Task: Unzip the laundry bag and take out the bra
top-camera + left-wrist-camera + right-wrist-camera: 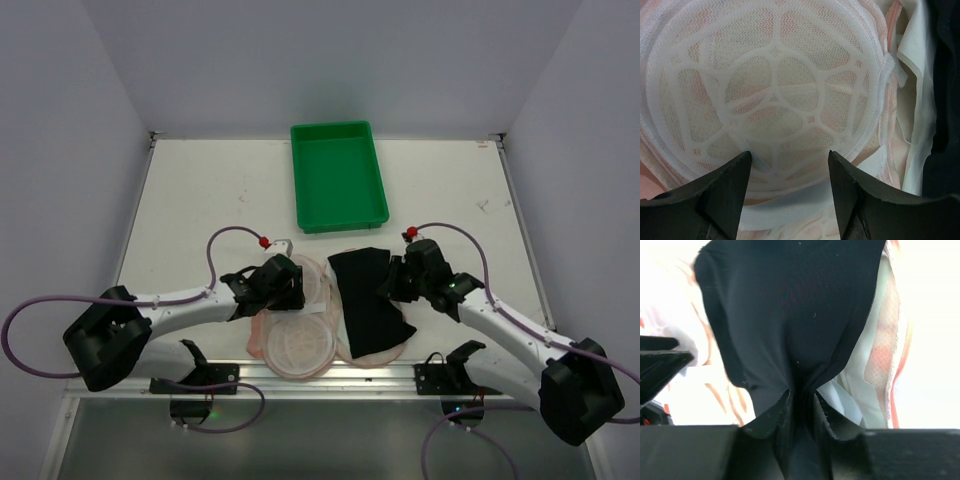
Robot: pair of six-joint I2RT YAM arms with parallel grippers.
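Note:
The laundry bag (296, 346) lies open between the arms, pink with a pale mesh lining. A black bra (368, 300) lies across its right lobe. My right gripper (396, 279) is shut on the bra's right edge; in the right wrist view the black fabric (790, 315) bunches between the fingers of that gripper (802, 396), with the bag's pale lining (881, 340) to its right. My left gripper (285, 284) is open over the bag's left lobe. In the left wrist view it (789, 165) straddles a white ribbed mesh dome (770, 90), holding nothing.
A green rectangular tray (338, 212) stands at the back centre of the table. White walls close in on both sides. The black bra's edge shows at the far right of the left wrist view (946, 100).

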